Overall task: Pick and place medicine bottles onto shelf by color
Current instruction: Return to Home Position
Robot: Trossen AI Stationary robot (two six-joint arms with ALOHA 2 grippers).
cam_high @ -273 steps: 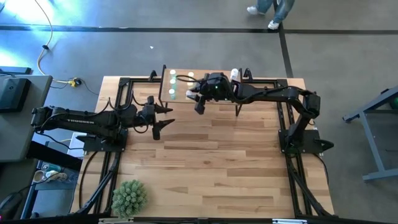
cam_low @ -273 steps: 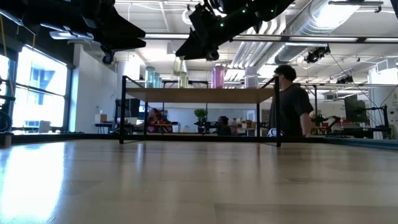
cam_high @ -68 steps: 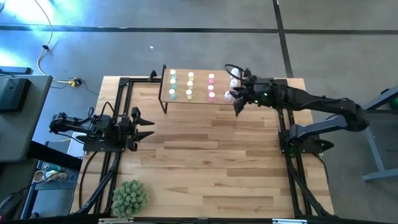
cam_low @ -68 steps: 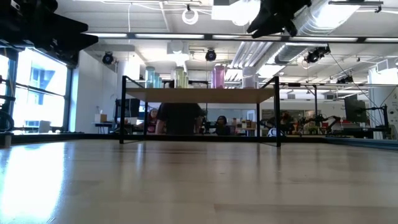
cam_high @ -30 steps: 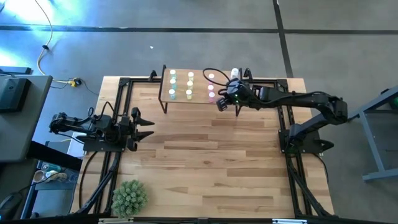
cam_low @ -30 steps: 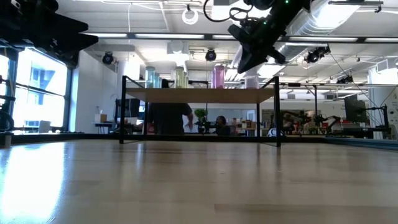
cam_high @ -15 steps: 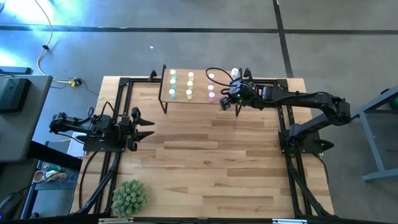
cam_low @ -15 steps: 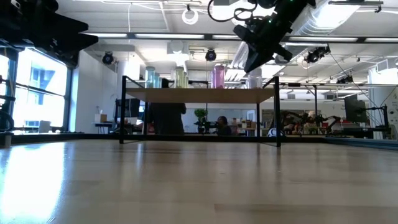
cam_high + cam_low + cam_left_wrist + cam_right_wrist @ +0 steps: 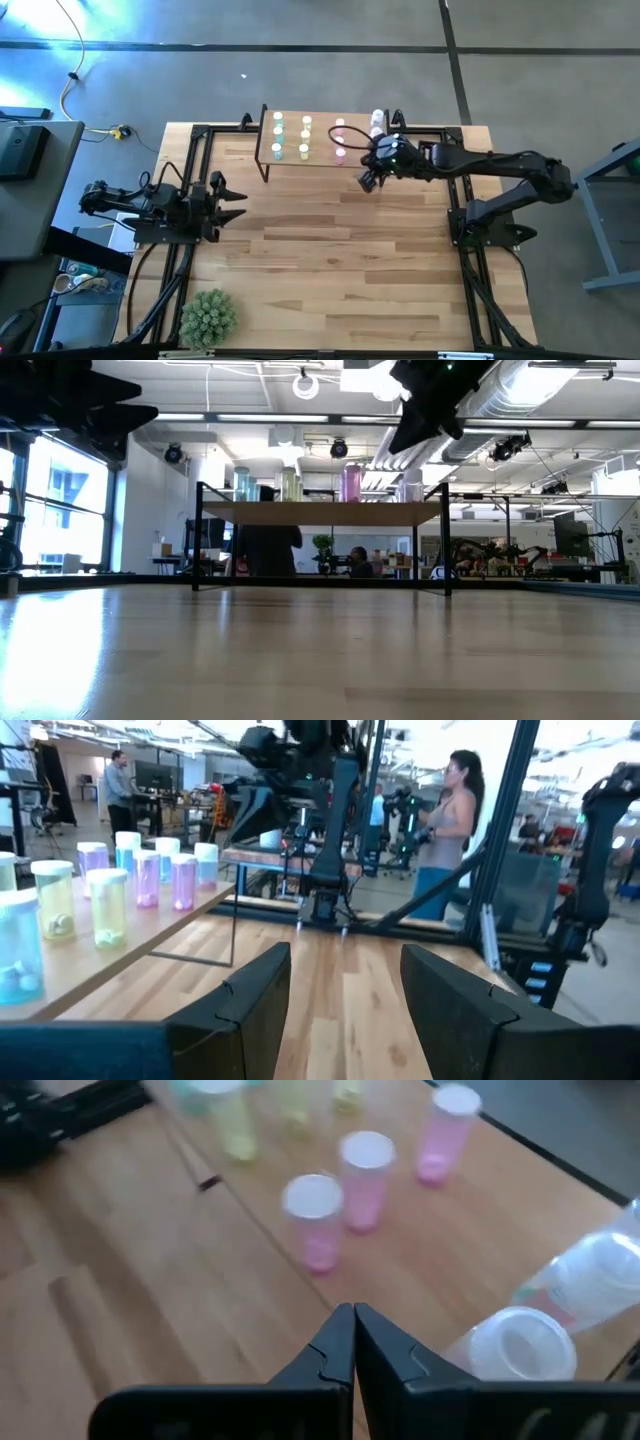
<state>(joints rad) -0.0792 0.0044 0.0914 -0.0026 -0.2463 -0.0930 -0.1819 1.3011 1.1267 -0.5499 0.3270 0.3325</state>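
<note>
Right gripper (image 9: 353,1318): fingers pressed together, holding nothing, judged done placing | medicine bottles (image 9: 365,1180): just beyond its fingertips on the shelf (image 9: 322,142), upright, long axes vertical, caps up, ranked in colour columns as sorting demands | left gripper (image 9: 345,960): fingers spread, empty, well apart, waiting.

the shelf (image 9: 322,140) is a small light-wood board on thin black legs, standing at the table's far edge. the bottles stand upright on it in columns by colour. three green bottles (image 9: 277,133) are at the left end, then three yellow bottles (image 9: 306,135), then three pink bottles (image 9: 365,1180). the white bottles (image 9: 515,1345) are at the right end, partly hidden from above. all have light caps and stand apart from one another.
</note>
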